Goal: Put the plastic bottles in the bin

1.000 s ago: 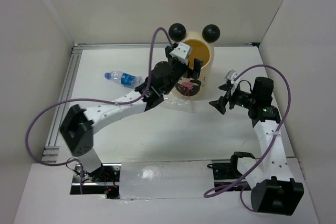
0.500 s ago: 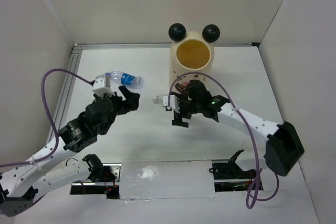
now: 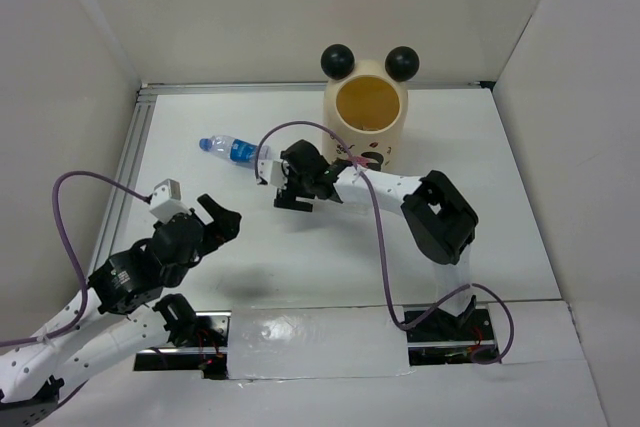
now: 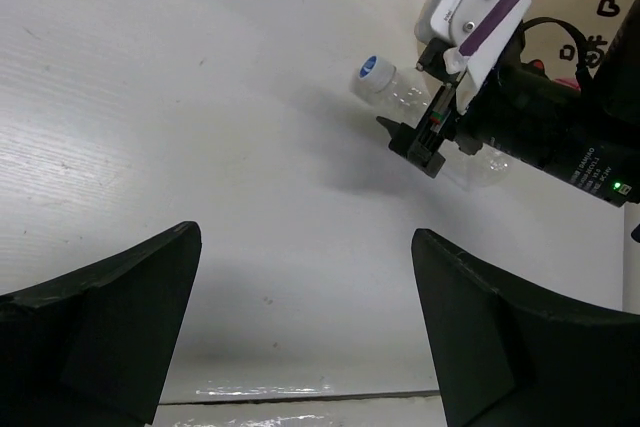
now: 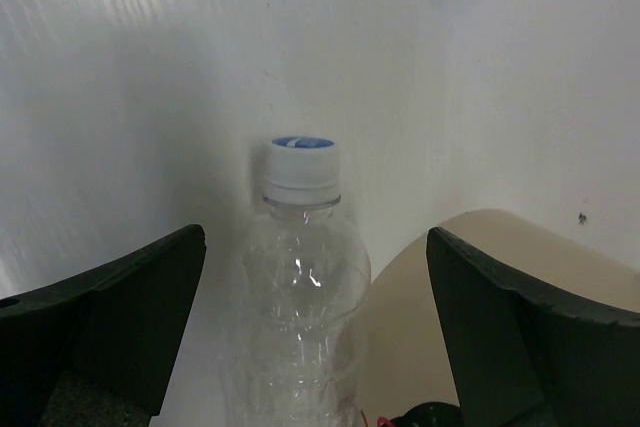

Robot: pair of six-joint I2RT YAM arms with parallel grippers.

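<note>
The bin (image 3: pixel 365 125) is a cream cylinder with two black ball ears at the back centre. A blue-label bottle (image 3: pixel 236 150) lies left of it. A clear label-less bottle (image 5: pixel 305 277) with a blue-and-white cap lies on the table between the fingers of my open right gripper (image 5: pixel 315 247), not clamped. From the top, my right gripper (image 3: pixel 293 185) mostly hides it. The left wrist view shows this bottle (image 4: pixel 385 82) under the right gripper (image 4: pixel 410 142). My left gripper (image 3: pixel 215 222) is open and empty at the near left, seen also from its wrist (image 4: pixel 305 247).
The bin's cream side (image 5: pixel 490 307) stands right beside the clear bottle; it also shows in the left wrist view (image 4: pixel 610 32). White walls enclose the table on three sides. A metal rail (image 3: pixel 125 187) runs along the left edge. Purple cables loop over both arms.
My left gripper has pulled back from the bin, past the blue-label bottle, to the near left. My right gripper has swung from the right side to over the clear bottle in front of the bin.
</note>
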